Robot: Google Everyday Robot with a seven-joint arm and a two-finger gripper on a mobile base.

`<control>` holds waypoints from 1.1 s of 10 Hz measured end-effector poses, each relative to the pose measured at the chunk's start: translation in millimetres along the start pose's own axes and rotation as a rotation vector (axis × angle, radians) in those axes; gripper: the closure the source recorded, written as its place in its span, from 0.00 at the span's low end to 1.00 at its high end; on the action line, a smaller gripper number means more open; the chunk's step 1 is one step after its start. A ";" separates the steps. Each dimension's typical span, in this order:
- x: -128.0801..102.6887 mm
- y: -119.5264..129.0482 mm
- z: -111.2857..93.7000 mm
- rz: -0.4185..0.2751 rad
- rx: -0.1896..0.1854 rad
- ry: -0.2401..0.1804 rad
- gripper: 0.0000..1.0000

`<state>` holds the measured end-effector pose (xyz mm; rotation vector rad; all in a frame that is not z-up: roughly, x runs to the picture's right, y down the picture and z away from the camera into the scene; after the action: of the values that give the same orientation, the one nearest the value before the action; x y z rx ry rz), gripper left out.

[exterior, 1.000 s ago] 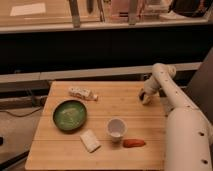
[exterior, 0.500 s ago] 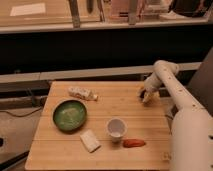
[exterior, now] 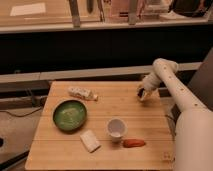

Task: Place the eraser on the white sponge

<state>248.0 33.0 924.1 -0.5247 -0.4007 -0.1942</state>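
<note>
The white arm's two-finger gripper hovers near the wooden table's right rear edge, whether open or closed cannot be told; the off-white rectangular sponge lies near the front, beside the white cup.

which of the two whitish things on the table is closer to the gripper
The tapered whitish tube near the table's far edge, beside the green bowl. The white sponge lies by the near edge, farther from the gripper at the far right.

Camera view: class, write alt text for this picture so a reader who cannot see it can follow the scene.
A white robot arm's end effector hovers low over the right far side of a wooden table, with something dark at its tip. Also on the table: a green bowl, a white cup, the white sponge, an orange-red piece and a whitish tube.
</note>
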 end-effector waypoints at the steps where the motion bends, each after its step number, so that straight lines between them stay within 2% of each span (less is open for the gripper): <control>1: -1.2 -0.2 0.0 -0.004 0.000 0.000 1.00; 5: -3.9 -0.3 -0.1 -0.012 0.002 -0.001 1.00; 8: -32.4 8.8 0.4 -0.047 -0.013 -0.026 1.00; 11: -37.6 11.8 -0.6 -0.055 -0.016 -0.039 1.00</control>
<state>217.5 45.6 902.6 -0.5344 -0.4518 -0.2410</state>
